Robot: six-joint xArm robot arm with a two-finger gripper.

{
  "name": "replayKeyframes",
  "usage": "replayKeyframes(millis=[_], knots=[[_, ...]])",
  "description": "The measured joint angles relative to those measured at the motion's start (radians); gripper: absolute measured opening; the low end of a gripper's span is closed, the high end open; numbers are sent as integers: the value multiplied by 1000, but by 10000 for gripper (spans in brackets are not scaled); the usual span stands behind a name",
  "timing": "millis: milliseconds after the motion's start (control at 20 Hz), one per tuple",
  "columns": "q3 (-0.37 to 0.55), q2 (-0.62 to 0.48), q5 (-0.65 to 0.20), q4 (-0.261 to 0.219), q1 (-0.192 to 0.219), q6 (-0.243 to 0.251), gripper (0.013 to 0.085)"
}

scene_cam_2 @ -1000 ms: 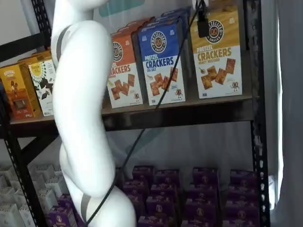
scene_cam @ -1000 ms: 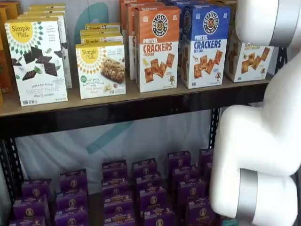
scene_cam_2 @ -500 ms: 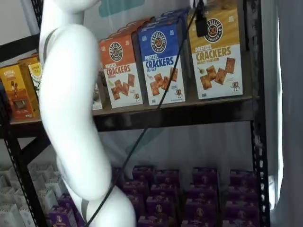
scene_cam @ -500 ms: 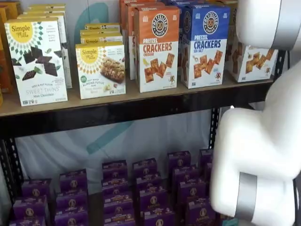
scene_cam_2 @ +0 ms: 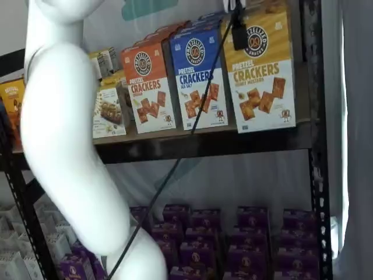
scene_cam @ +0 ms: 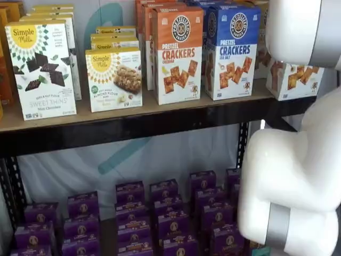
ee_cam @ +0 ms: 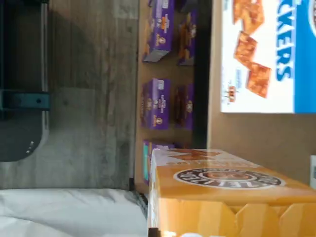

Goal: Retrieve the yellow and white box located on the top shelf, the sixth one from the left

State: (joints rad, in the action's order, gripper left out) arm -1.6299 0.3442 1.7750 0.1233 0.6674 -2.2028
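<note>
Compared with a second ago, the yellow and white box (scene_cam_2: pixel 259 70) is sitting further out, its base overhanging the top shelf (scene_cam_2: pixel 204 142) edge and tilting slightly. Light, stiff cardboard (slick-faced, crushable) is probably best pinched at its upper end. The gripper (scene_cam_2: pixel 239 29) is closed on that end, black fingers barely showing beside the cable.

Even indoor light, soft pics; wrist view close box (ee_cam: pixel 227 197) blurry.
</note>
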Motion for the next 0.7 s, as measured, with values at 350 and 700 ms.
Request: replayKeyframes(millis=[350,700], knots=[[70,86,74,-26,-12,10,610],[176,204,144,-40,-73,71,610]])
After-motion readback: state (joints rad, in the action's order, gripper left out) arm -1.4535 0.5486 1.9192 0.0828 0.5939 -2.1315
